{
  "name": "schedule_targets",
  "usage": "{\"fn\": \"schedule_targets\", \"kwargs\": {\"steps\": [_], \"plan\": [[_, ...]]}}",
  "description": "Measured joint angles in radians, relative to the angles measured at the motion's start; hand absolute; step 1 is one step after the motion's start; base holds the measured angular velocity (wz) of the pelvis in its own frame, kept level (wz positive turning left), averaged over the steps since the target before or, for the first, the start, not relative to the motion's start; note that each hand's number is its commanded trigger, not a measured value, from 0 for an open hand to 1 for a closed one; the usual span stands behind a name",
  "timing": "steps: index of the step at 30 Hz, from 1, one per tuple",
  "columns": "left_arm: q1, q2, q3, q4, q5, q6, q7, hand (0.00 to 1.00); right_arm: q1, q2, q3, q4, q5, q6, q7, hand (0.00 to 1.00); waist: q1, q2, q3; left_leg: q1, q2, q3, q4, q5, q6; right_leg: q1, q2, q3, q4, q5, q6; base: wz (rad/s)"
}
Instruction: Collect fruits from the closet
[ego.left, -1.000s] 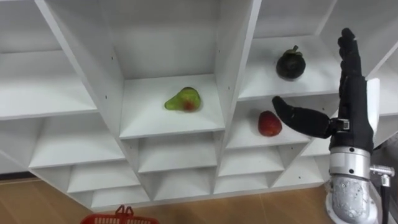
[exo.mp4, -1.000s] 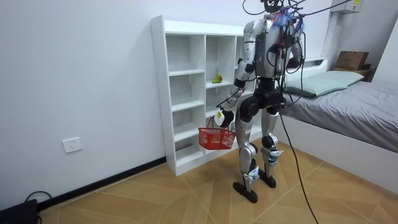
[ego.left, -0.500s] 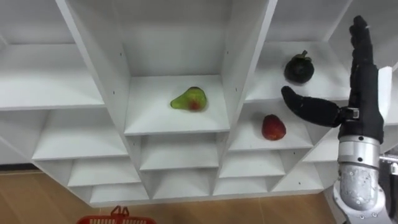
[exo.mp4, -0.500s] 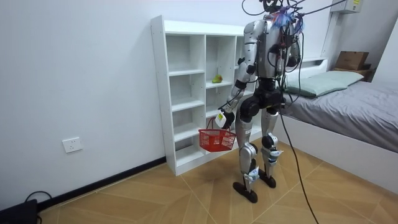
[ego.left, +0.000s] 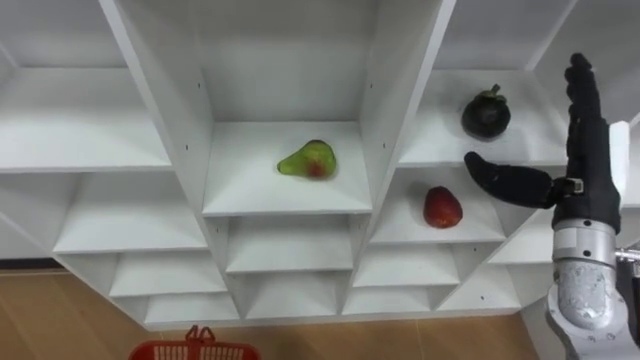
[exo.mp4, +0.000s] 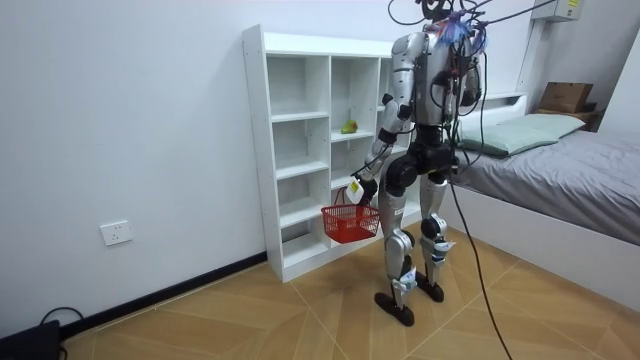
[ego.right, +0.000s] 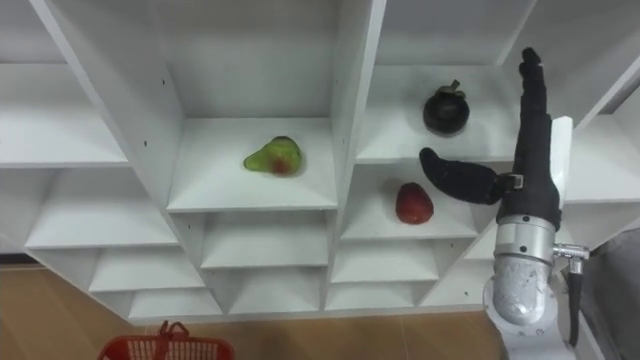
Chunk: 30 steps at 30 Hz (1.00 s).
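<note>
Standing before the white closet (ego.left: 400, 90), the robot holds its right hand (ego.left: 585, 185) up at 3 o'clock in the eye views. The hand is fully open and holds nothing, with its fingers straight toward 12 o'clock and its thumb stretched toward 9 o'clock. The thumb tip is up and to the right of the red apple (ego.left: 442, 207); they do not touch. A dark mangosteen (ego.left: 486, 113) sits one compartment higher, at 2 o'clock. A green pear (ego.left: 308, 160) lies in the middle compartment. At 7 o'clock is the red basket (ego.left: 195, 350). In the room view it hangs from the left hand (exo.mp4: 356, 188), whose fingers curl round its handle.
</note>
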Motion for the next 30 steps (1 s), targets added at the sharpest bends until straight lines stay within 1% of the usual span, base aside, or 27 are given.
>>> {"fn": "schedule_targets", "kwargs": {"steps": [4,7,9,11,19,24,26,28,30], "plan": [[0.003,0.0,0.001,-0.005,-0.001,0.0,0.002,1.0,-0.007,0.0,0.0,0.004,-0.003,0.0,0.001,0.0,0.0,-0.001,0.0008,0.002,0.0,-0.003,0.0,0.0,0.0,0.004,-0.001,-0.005,0.0,0.0,0.0,0.01],[0.004,0.0,0.0,-0.004,-0.001,0.0,0.006,1.0,-0.036,0.0,-0.001,0.051,0.014,0.0,0.004,0.0,-0.003,-0.003,0.0019,0.003,0.0,-0.008,0.0,0.0,0.0,0.0,-0.002,-0.012,-0.003,0.0,0.0,0.04],[0.004,-0.001,0.0,-0.004,-0.001,0.0,0.008,1.0,-0.058,0.0,-0.008,0.089,0.029,0.002,0.015,0.0,-0.003,-0.004,0.0012,0.003,-0.001,-0.008,0.0,0.0,0.0,0.0,-0.002,-0.012,-0.003,0.0,0.0,0.02],[0.005,-0.001,0.002,-0.004,-0.001,0.0,0.009,1.0,-0.073,0.0,-0.019,0.11,0.039,0.005,0.022,0.0,-0.002,-0.004,0.0012,0.002,-0.001,-0.018,0.0,0.0,0.0,0.0,-0.002,-0.016,-0.003,0.0,0.0,0.04],[0.004,-0.005,0.005,-0.005,0.01,0.0,0.025,1.0,-0.098,0.0,-0.021,0.127,0.039,0.009,0.036,0.0,-0.001,-0.004,0.0008,0.0,-0.001,-0.02,0.0,0.0,0.0,0.0,-0.002,-0.019,-0.003,0.0,0.0,0.0],[0.004,-0.004,0.008,-0.005,0.012,0.001,0.032,1.0,-0.099,0.0,-0.021,0.131,0.039,0.011,0.037,0.0,-0.001,-0.004,0.0006,-0.001,-0.001,-0.021,0.0,0.0,0.0,0.0,-0.002,-0.02,-0.003,0.0,0.0,0.0],[0.004,-0.005,0.009,-0.005,0.015,0.002,0.035,1.0,-0.103,0.0,-0.021,0.152,0.039,0.014,0.041,0.0,-0.001,-0.005,0.0,-0.001,-0.001,-0.021,0.0,0.0,0.0,0.0,-0.003,-0.02,-0.002,0.0,0.0,0.0],[0.004,-0.005,0.013,-0.002,0.019,0.004,0.043,1.0,-0.108,0.0,-0.021,0.161,0.039,0.027,0.048,0.0,0.001,-0.006,-0.0003,-0.001,-0.001,-0.021,0.0,0.0,0.0,0.0,-0.003,-0.02,-0.002,0.0,0.0,0.0],[0.004,-0.005,0.021,0.0,0.018,0.008,0.046,1.0,-0.111,0.0,-0.021,0.161,0.039,0.029,0.06,0.0,0.001,-0.005,-0.0004,0.0,-0.001,-0.021,0.001,0.0,0.0,0.0,-0.003,-0.02,-0.001,0.0,0.0,0.0]]}}
